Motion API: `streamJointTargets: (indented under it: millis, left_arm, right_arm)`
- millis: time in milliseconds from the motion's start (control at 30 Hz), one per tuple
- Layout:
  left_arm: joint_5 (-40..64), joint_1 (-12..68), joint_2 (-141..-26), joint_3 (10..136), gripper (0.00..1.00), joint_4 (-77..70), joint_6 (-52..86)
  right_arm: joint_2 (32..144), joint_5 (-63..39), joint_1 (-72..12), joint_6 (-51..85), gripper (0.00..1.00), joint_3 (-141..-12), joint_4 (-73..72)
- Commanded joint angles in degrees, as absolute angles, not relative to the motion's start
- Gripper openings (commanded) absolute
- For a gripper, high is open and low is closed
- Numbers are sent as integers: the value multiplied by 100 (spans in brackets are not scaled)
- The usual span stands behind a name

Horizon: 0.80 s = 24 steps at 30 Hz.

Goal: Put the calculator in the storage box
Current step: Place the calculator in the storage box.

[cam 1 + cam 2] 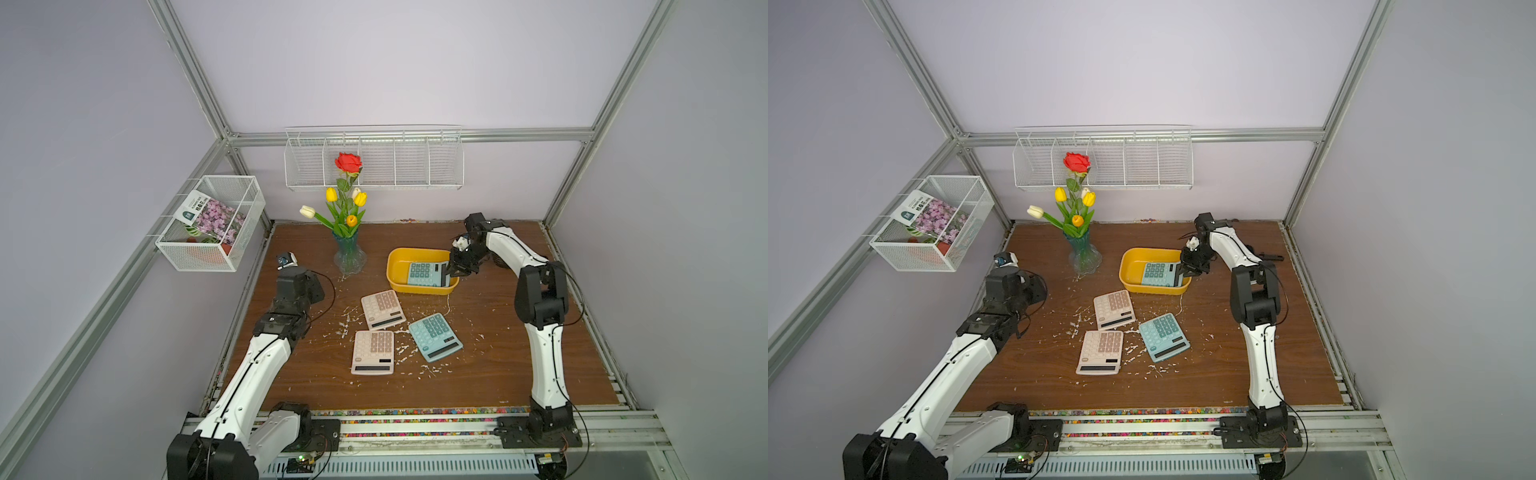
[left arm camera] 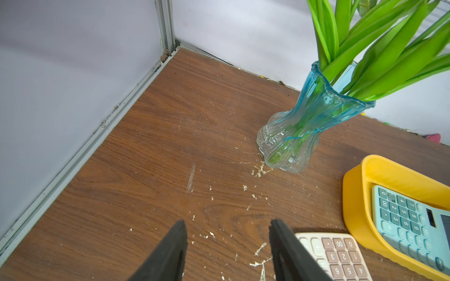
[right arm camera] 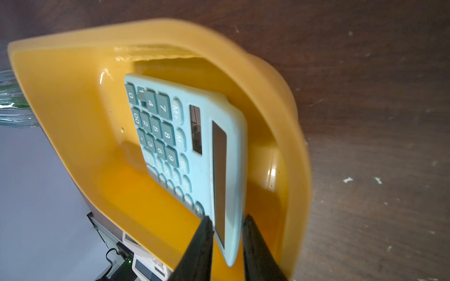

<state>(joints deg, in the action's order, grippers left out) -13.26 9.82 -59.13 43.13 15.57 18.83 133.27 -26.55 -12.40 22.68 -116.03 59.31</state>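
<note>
A light blue calculator (image 1: 426, 274) (image 3: 190, 146) leans tilted inside the yellow storage box (image 1: 399, 259) (image 3: 73, 97), keys up, its display end raised toward the box's right wall. My right gripper (image 1: 451, 270) (image 3: 226, 219) straddles that display end. Its jaws stand slightly apart: one finger touches the face, and a thin gap shows at the back. My left gripper (image 2: 227, 225) hangs open over bare wood at the table's left, holding nothing. Three more calculators lie in front of the box: two beige (image 1: 382, 309) (image 1: 372, 352) and one blue (image 1: 435, 336).
A glass vase (image 1: 350, 253) (image 2: 292, 136) of flowers stands left of the box. White wire baskets hang on the back wall (image 1: 374, 162) and left wall (image 1: 212, 224). White flecks litter the wooden table (image 1: 519, 365) around the calculators.
</note>
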Motion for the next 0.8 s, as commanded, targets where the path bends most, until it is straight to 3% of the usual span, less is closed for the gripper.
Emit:
streamJointTargets:
  millis: [0,267,367,433,567,767]
  left_arm:
    - [-1355,1004,-5857,4406,59,1641,1828]
    - [-1390,1002,-5832,4409,61,1639,1829]
    - [-1433,1002,-5783,4399,65,1644,1837]
    - [-1426,1002,-5778,4395,66,1644,1845]
    - [-1455,1002,-5772,4408,67,1638,1855]
    - [-1465,1004,-5739,4407,68,1648,1873]
  right_arm:
    - [13275,-2481,-1253,2289,27,-11685,6034]
    - [12088,-2405,-1400,2605,30,-10951,5132]
    - [11242,-2183,-1508,3096,38,-10042,4337]
    - [10578,-2053,-1575,3653,43,-9267,3770]
    - [9342,-2000,-1740,5051,43,-7584,2635]
    - [7263,-481,-2725,7286,44,-5260,2009]
